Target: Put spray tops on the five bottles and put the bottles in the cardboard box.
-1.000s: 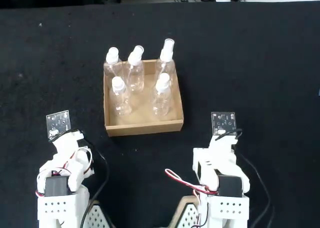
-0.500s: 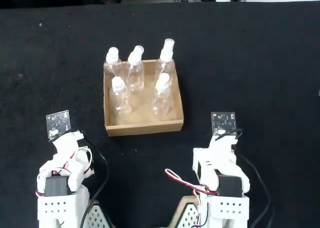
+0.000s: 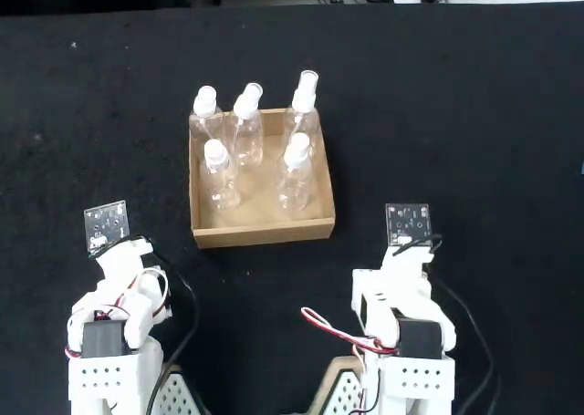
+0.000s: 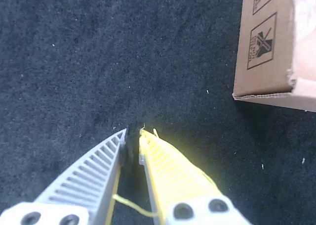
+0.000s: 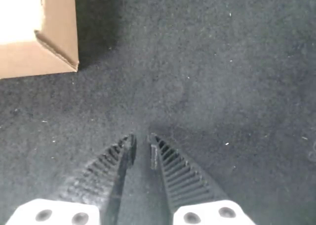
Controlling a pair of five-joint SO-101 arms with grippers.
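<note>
Bottles (image 3: pixel 246 140), all five, stand upright inside the cardboard box (image 3: pixel 265 230), each with a white spray top (image 3: pixel 307 80). Three line the box's far wall and two stand nearer its middle. I see the left arm (image 3: pixel 119 283) off the box's near-left corner, its jaws pressed together on nothing above the black worktop (image 3: pixel 456 114). The right arm (image 3: pixel 403 283) sits off the box's near-right corner, jaws all but closed and empty.

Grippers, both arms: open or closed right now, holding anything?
Left gripper: closed, holding nothing.
Right gripper: closed but for a thin gap at the tips, holding nothing.
</note>
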